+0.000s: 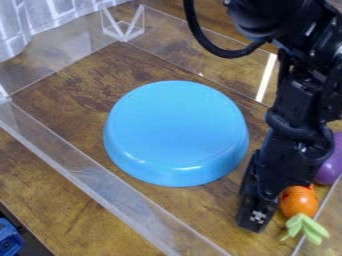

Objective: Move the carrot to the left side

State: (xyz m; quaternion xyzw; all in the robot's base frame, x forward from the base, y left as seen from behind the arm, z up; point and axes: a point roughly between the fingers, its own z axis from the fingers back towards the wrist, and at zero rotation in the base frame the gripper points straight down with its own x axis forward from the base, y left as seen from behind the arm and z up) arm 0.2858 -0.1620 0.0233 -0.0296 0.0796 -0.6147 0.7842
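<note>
The carrot (299,202) is a small orange toy with a light green leafy top, at the lower right of the camera view. My gripper (275,208) comes down from the black arm and is beside the carrot's orange body. One dark finger (257,207) shows on the carrot's left; the other is hidden behind it. The leafy top points down and right, free of the fingers. The carrot sits right of the blue plate (174,130) and does not touch it.
A purple eggplant toy (330,160) lies at the right edge, partly hidden by the arm. Clear plastic walls (80,170) ring the wooden table (67,100). A clear triangular stand (123,20) is at the back left.
</note>
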